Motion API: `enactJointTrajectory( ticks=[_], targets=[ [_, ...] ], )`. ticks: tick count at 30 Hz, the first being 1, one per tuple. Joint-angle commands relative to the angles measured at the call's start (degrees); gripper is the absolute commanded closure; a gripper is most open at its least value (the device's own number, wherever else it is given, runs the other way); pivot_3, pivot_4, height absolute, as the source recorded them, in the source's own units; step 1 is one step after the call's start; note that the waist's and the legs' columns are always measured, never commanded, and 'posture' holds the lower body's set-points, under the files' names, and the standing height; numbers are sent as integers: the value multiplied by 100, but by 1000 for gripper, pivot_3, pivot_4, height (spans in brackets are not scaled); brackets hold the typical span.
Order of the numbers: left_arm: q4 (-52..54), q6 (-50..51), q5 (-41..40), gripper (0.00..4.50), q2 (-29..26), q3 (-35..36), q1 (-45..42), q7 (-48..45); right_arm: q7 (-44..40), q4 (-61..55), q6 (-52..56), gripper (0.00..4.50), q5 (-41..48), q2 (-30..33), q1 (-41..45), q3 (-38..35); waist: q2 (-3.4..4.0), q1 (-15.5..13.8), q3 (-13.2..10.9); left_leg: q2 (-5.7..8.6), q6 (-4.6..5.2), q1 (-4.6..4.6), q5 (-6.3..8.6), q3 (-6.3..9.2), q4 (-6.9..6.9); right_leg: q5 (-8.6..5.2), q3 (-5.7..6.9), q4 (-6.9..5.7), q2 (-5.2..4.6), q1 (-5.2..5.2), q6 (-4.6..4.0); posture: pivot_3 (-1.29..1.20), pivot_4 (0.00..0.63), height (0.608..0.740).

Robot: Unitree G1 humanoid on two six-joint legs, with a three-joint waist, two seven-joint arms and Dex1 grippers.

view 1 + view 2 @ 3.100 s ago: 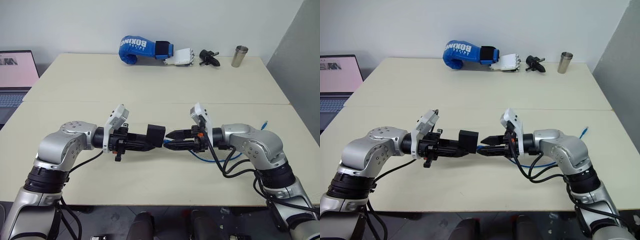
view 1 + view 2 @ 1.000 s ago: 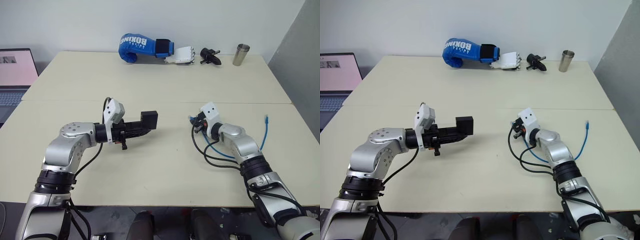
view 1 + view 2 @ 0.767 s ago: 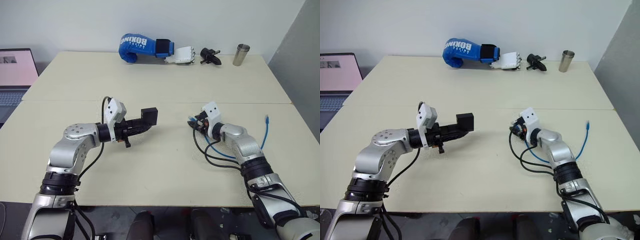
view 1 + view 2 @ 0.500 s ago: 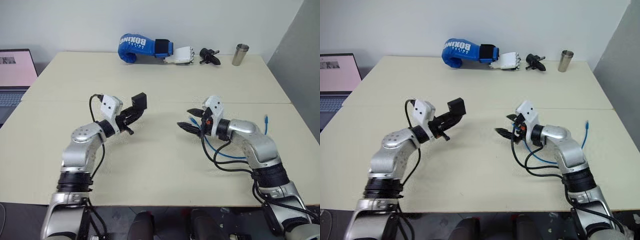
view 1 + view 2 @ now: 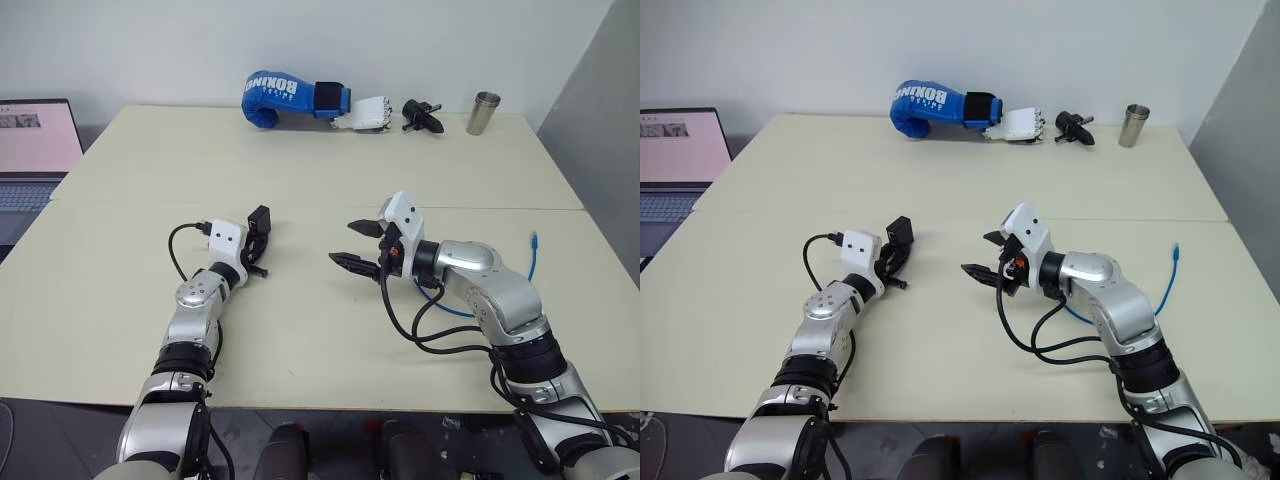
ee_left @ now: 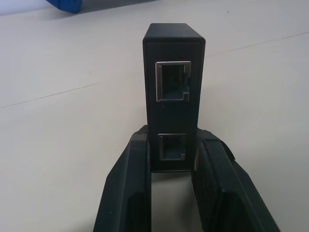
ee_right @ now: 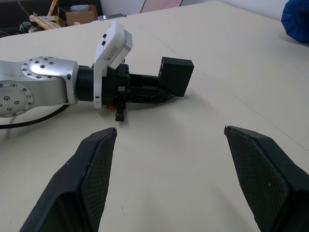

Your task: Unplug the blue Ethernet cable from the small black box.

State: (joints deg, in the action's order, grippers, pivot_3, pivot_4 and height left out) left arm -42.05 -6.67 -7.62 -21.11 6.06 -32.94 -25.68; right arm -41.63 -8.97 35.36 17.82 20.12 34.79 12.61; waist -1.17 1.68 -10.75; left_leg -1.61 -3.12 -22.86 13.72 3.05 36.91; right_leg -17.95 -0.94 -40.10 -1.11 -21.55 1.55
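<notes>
My left gripper (image 5: pixel 256 238) is shut on the small black box (image 5: pixel 259 219), which it holds upright low over the table, left of centre. In the left wrist view the box (image 6: pixel 175 87) shows two ports, both with nothing in them, and the black fingers (image 6: pixel 128 183) clamp its lower end. My right gripper (image 5: pixel 345 243) hangs open over the table's middle, pointing at the box, with nothing between its fingers (image 7: pixel 91 169). The blue Ethernet cable (image 5: pixel 528 262) lies loose on the table at the right, behind my right arm, apart from the box.
A blue boxing glove (image 5: pixel 290 95), a white model hand (image 5: pixel 365 112), a small black part (image 5: pixel 420 115) and a metal cup (image 5: pixel 483 112) line the table's far edge. A laptop (image 5: pixel 35 150) stands off the left side. A seam (image 5: pixel 150 203) crosses the table.
The box and cable have come apart. My right gripper has opened, let the cable go and swung left toward the middle. My left arm has carried the box forward and down.
</notes>
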Motion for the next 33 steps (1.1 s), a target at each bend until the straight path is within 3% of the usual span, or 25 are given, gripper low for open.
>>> enactJointTrajectory(
  ticks=[1, 2, 8, 15, 20, 24, 28, 33],
  targets=[
    [-375, 190, 77, 2922, -31, 0, 152, -36, -30, -270, -46, 712, 11, 42, 41, -40, 8, 18, 5, -1, 0, 14, 0, 2, -1, 0, 1, 3, 2, 16, 1, 0, 150, 740],
    [-388, 211, 77, 2572, -37, 2, 150, -50, -37, -267, -46, 712, 10, 49, 44, -45, 9, 23, 6, -2, 0, 16, 0, 0, -1, 0, -1, 2, 2, 16, 1, 0, 150, 740],
    [-467, 332, 35, 1423, -60, 122, 43, 13, -79, -238, -80, 712, -9, 71, 61, -34, 17, 22, 11, -2, 0, 16, 0, 1, 1, 0, -2, 1, 3, 16, 1, 0, 150, 740],
    [-215, 241, 111, 1423, -157, 97, 43, 17, -97, -216, -115, 712, -47, 31, 98, -23, 18, 23, 11, -3, 0, 18, 0, 3, 1, 0, 0, -2, 4, 16, 2, 0, 150, 740],
    [791, 456, 47, 1423, -424, 227, 407, 61, -118, -446, -22, 712, -3, 115, 59, -98, 18, 71, 11, -7, 0, 9, 0, 1, -1, 1, -4, 0, 6, 7, 1, 0, 150, 740],
    [1927, 923, -46, 1423, -694, 258, 861, -18, -161, -800, 132, 712, 132, 315, -56, -225, 17, 60, 11, -9, -1, -7, 0, 2, -5, 0, -6, 6, 4, -8, 0, 0, 150, 740],
    [3306, 1667, -329, 1423, -1257, 73, 1468, -935, -193, -1166, 384, 712, 324, 712, -178, -578, 13, 3, 8, -6, -2, -16, 0, 1, -5, 0, -5, 15, -3, -10, -1, 0, 150, 740],
    [3862, 2606, -586, 1423, -1838, 293, 1501, -1274, -312, -1322, 552, 712, 522, 1204, -271, -988, 9, -17, 5, 1, -1, -11, 1, 3, -4, 0, 0, 19, -8, 0, 0, 0, 150, 740]
  ],
)
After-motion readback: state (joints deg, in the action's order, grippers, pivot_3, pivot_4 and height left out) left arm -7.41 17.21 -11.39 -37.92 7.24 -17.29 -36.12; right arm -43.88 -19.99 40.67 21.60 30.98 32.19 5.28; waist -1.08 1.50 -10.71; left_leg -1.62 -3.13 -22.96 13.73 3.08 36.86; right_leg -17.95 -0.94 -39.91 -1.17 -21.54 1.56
